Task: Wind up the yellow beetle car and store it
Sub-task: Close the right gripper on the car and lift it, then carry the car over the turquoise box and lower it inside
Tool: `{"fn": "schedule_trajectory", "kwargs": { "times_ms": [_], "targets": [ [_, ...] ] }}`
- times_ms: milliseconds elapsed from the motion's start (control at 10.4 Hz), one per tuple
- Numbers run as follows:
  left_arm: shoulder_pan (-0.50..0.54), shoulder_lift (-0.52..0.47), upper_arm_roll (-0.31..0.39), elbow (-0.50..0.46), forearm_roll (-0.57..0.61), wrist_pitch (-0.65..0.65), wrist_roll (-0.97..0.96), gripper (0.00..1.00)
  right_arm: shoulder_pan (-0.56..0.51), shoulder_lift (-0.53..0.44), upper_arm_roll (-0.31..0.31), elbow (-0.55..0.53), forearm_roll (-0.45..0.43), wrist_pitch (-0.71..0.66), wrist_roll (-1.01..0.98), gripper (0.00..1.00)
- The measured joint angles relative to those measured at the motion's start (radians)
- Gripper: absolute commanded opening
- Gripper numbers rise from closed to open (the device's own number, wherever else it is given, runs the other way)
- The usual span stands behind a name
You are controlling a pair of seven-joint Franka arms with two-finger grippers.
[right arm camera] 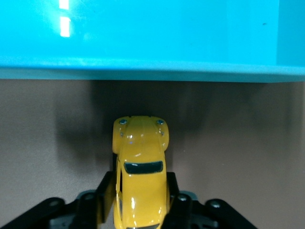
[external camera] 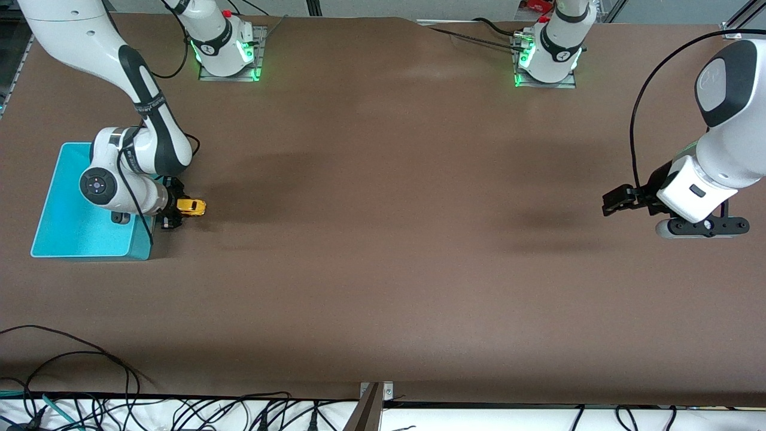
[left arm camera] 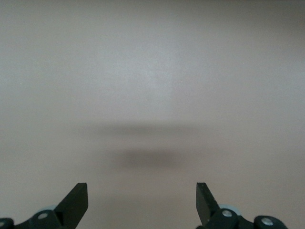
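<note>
The yellow beetle car (external camera: 192, 207) is gripped by my right gripper (external camera: 178, 211), low over the brown table right beside the turquoise bin (external camera: 72, 239), at the bin wall that faces the table's middle. In the right wrist view the car (right arm camera: 140, 162) sits between the two black fingers (right arm camera: 106, 188), its rounded end pointing at the bin's wall (right arm camera: 152, 38); the right gripper (right arm camera: 140, 185) is shut on it. My left gripper (external camera: 613, 200) waits open and empty over bare table at the left arm's end. In the left wrist view the left gripper (left arm camera: 142, 198) shows only table between its fingertips.
The bin stands at the right arm's end of the table, and its inside shows nothing in it. Cables (external camera: 119, 407) lie along the table edge nearest the front camera. The two arm bases (external camera: 227, 48) stand on the edge farthest from that camera.
</note>
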Motion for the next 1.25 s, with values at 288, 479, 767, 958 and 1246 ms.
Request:
{"fn": "schedule_trajectory", "kwargs": {
  "times_ms": [288,479,767,958,1246],
  "targets": [
    [0.000,0.001,0.000,0.000,0.000,-0.003,0.003,1.00,0.000,0.000,0.001,0.007,0.000,-0.002,-0.002,0.25],
    [0.000,0.001,0.000,0.000,0.000,-0.003,0.004,1.00,0.003,-0.001,0.003,0.059,-0.001,-0.086,-0.003,0.18],
    [0.000,0.004,0.000,-0.001,0.000,-0.004,0.005,1.00,0.015,-0.004,0.004,0.204,-0.001,-0.304,-0.007,0.17],
    [0.000,0.005,0.000,-0.001,0.000,-0.004,0.005,1.00,0.017,-0.006,0.004,0.284,-0.003,-0.383,-0.100,0.17],
    [0.000,0.006,0.000,-0.001,0.000,-0.004,0.006,1.00,0.013,-0.012,-0.011,0.338,-0.005,-0.478,-0.376,0.15]
  ]
}}
